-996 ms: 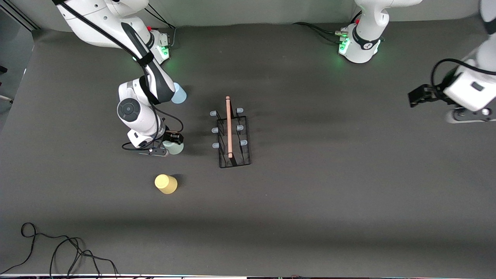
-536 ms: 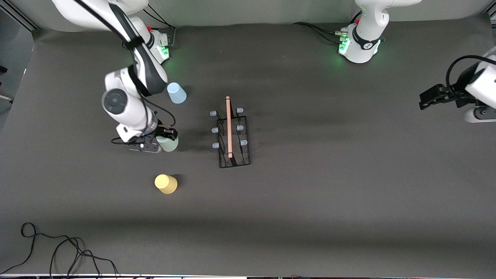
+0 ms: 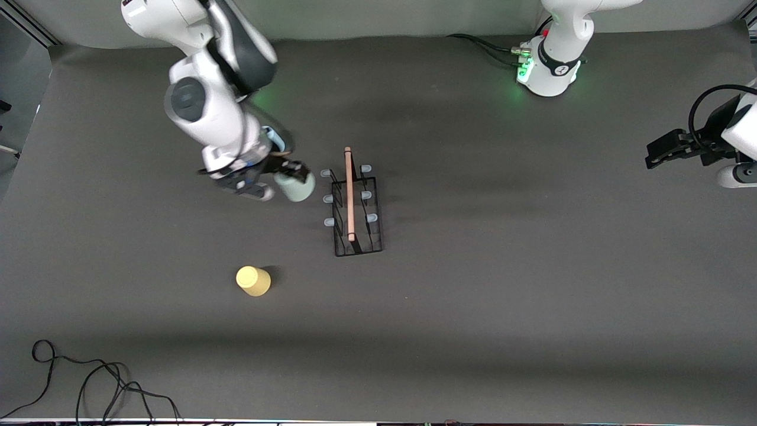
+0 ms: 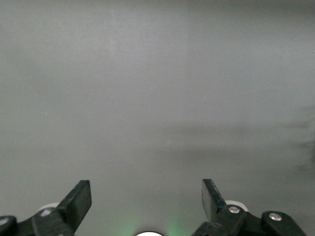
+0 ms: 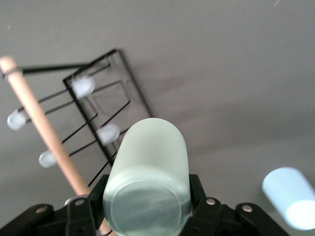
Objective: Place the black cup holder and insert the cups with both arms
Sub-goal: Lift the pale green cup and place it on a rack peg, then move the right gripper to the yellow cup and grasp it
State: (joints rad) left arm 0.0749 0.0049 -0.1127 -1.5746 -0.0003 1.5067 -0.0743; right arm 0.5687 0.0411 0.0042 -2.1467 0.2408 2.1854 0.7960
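Observation:
The black cup holder stands mid-table, its wooden rod handle on top and pale-tipped pegs at both sides. My right gripper is shut on the pale grey-green cup and holds it in the air beside the holder, on the right arm's side. In the right wrist view the cup sits between the fingers, with the holder past it. The light blue cup is mostly hidden by the right arm; it shows in the right wrist view. The yellow cup stands upside down nearer the camera. My left gripper is open and empty.
A black cable lies coiled at the table's near corner at the right arm's end. The left arm waits raised at its own end of the table. Its wrist view shows bare grey table.
My right gripper has lifted the grey-green cup off the table and carried it toward the cup holder. The left gripper has drifted slightly outward toward its end.

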